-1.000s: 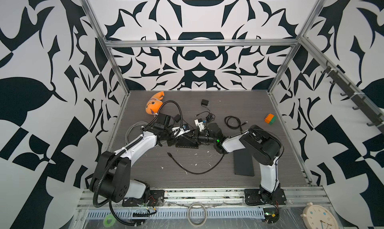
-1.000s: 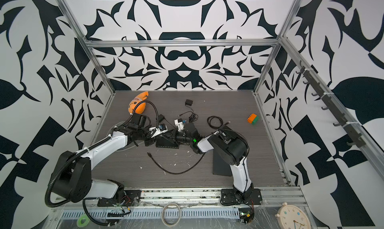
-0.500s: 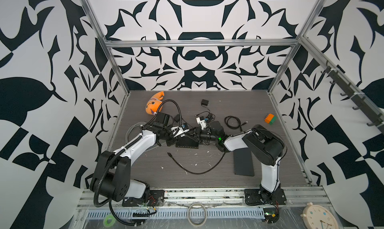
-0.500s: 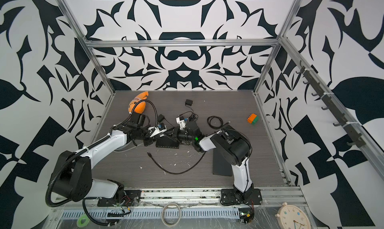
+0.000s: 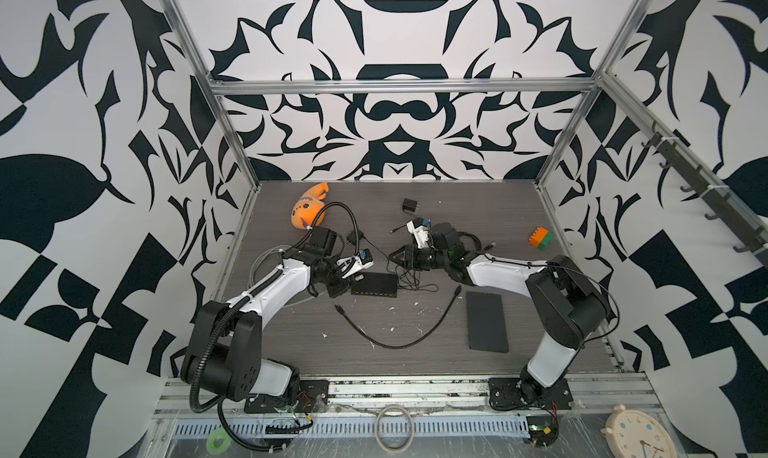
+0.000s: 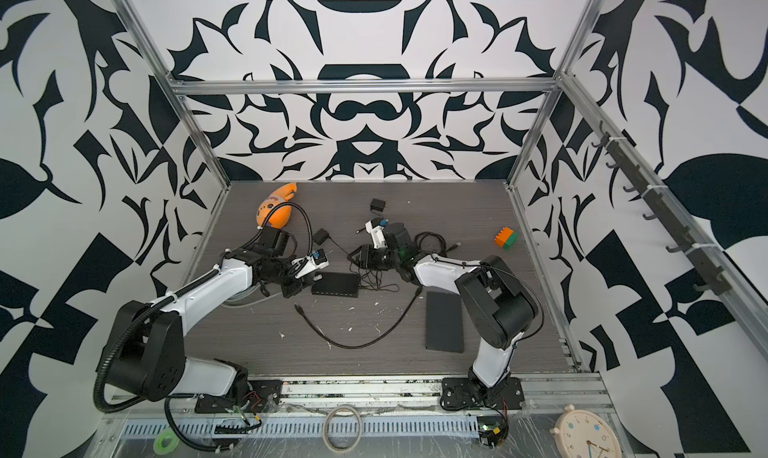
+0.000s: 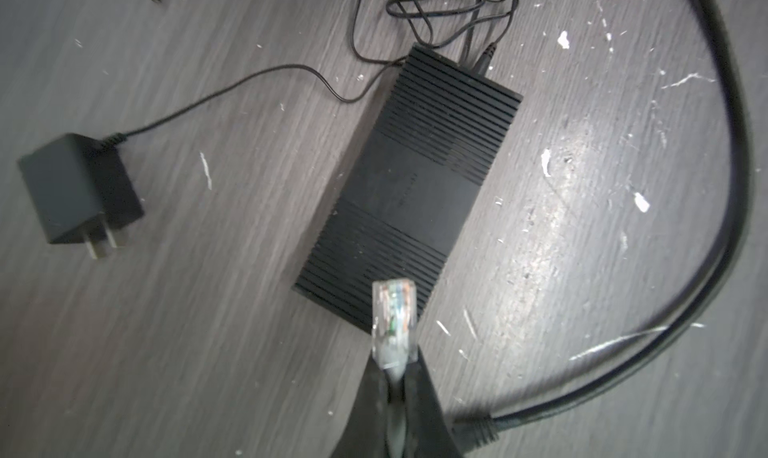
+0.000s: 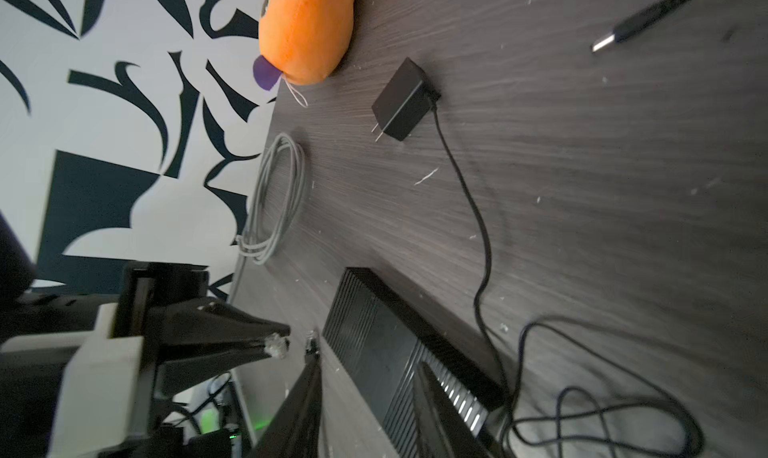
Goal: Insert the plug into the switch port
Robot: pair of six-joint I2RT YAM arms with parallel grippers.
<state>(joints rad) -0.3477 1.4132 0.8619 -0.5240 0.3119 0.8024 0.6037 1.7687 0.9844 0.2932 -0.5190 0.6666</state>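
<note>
Left gripper [image 7: 395, 379] is closed tight on the neck of the plug [image 7: 394, 319], a clear connector that sticks out past its fingertips [image 7: 376, 393] with its cable running back between them. In the right wrist view the plug [image 8: 276, 346] sits in the air just off one short end of the switch [image 8: 374, 344], apart from it and not seated in any port. In both top views the left gripper [image 5: 337, 287] sits at the end of the switch [image 5: 374, 285] nearer the left arm. The switch lies flat on the table [image 5: 415, 368], ribbed top up. A row of pale slots [image 8: 457, 406] runs along one long face; whether these are the ports cannot be told. Right gripper [image 8: 370, 383] has its fingers [image 8: 309, 393] set moderately apart with nothing between them; in a top view the right gripper [image 6: 361, 257] hovers over a tangle of thin wire [image 6: 376, 279] beyond the far end of the switch [image 6: 336, 285]. That wire runs from the switch to an adapter [image 7: 79, 186] lying on its side nearby. A thick black cable [image 5: 399, 344] curves loose across the table in front of the switch. A grey coil [image 8: 276, 194] lies by the wall, near an orange plush [image 8: 307, 28].
</note>
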